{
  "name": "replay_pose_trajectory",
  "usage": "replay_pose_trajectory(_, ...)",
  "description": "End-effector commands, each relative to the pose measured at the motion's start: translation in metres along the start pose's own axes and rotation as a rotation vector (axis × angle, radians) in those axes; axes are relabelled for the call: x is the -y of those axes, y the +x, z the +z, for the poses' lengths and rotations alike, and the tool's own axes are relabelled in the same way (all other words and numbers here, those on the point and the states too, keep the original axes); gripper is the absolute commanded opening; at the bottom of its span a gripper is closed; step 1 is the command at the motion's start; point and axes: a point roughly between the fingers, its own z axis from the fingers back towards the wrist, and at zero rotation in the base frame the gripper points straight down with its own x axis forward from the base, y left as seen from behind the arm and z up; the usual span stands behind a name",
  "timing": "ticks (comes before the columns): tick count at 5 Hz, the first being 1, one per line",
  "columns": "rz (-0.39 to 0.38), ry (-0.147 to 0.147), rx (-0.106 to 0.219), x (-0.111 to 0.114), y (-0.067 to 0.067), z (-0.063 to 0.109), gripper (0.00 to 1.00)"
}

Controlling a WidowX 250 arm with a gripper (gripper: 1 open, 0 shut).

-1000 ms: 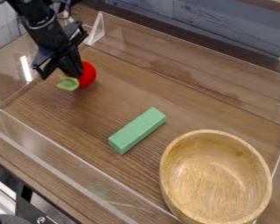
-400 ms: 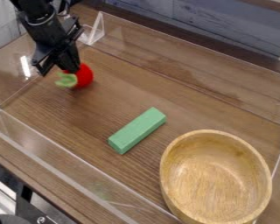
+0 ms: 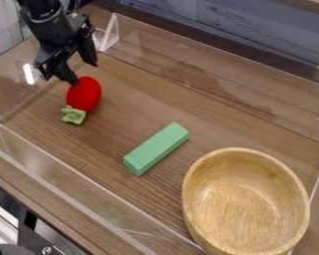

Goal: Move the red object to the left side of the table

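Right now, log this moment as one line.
gripper: open, just above | red object: released on table, left side | green block: centre

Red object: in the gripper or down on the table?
Down. The red object lies on the table, leafy end toward the camera; the gripper stands just above it, open.

1. No text, label, brand, number or sign can be read anywhere in the camera view.
2. The surfaces in view carry no markings that can be made out; the picture is too small and soft for fine print.
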Motion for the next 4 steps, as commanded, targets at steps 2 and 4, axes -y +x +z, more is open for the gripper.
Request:
replay_pose_trajectory(2,-0.027,-0.040,0.042,0.009,0.027,0.006,0.00)
replay_pose_trajectory(4,-0.038,-0.026,0.048,0.015,0.032,-0.006,0.00)
